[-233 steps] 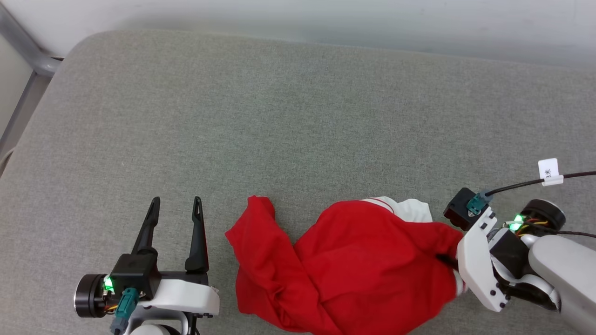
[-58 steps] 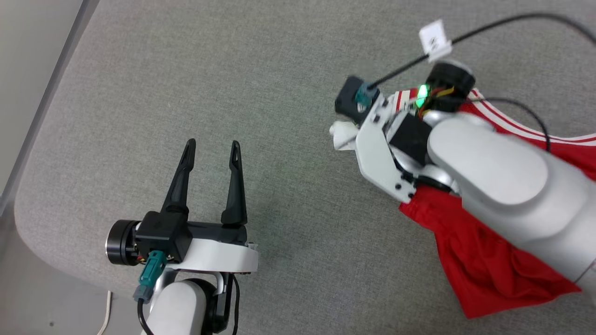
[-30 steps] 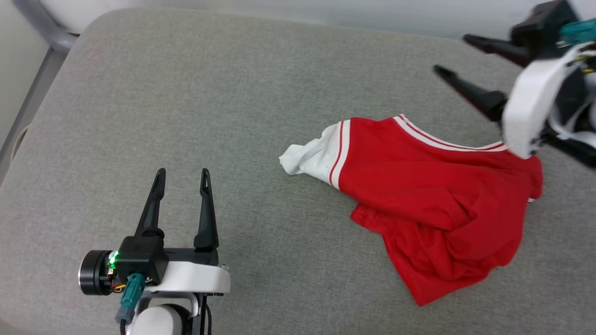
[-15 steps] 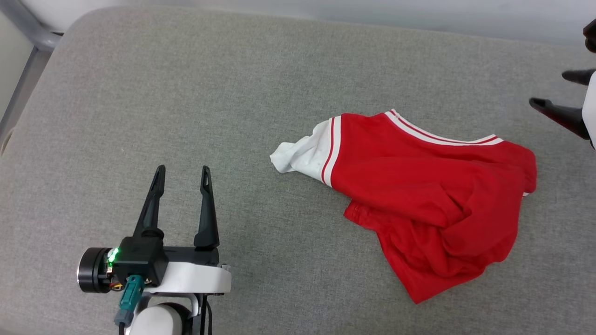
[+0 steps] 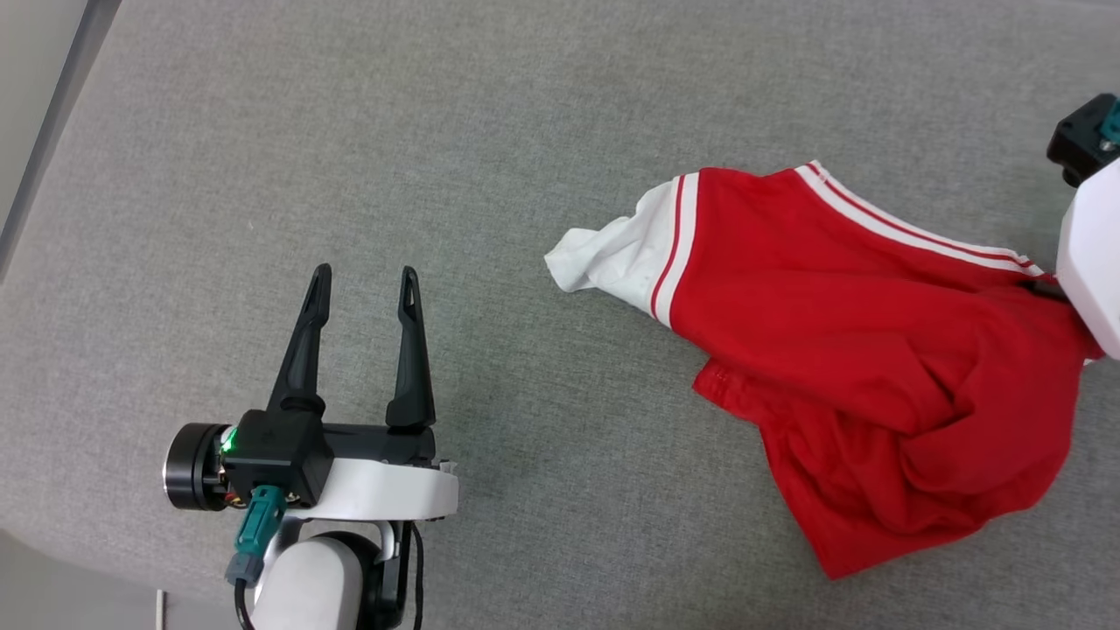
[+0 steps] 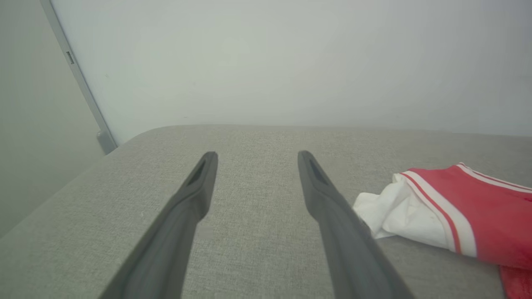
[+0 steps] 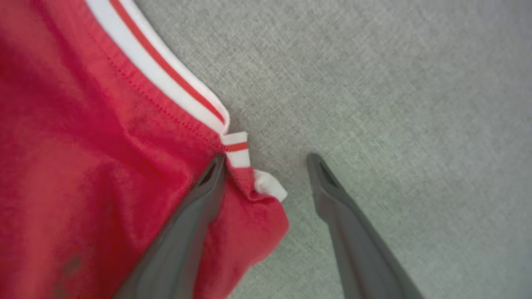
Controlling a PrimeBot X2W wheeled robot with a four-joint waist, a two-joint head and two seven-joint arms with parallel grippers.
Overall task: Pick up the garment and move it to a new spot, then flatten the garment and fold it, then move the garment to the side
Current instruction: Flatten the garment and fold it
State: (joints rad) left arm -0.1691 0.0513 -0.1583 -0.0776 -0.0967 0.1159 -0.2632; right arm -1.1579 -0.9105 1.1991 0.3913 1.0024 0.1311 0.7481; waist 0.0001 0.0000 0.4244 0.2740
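The garment [image 5: 875, 350], a red T-shirt with white sleeves and striped trim, lies crumpled on the grey cushion [image 5: 525, 175] at the right. Its white sleeve [image 5: 612, 254] points left. My left gripper [image 5: 363, 284] stands open at the lower left, well apart from the shirt; in the left wrist view the sleeve [image 6: 399, 211] lies just right of the open gripper [image 6: 253, 155]. My right gripper [image 7: 268, 160] is open over the shirt's right edge: one finger lies on the red fabric [image 7: 83, 166], the other over bare cushion, with the striped trim corner [image 7: 237, 149] between them.
A pale wall [image 6: 291, 62] and a grey metal post [image 6: 83, 95] stand behind the cushion's far left corner. The cushion's left edge [image 5: 52, 131] runs down the left of the head view. Bare cushion lies between my left gripper and the shirt.
The head camera has tilted down and shifted. My right gripper has come back down from the upper right to the shirt's right edge. The left arm has shifted slightly sideways.
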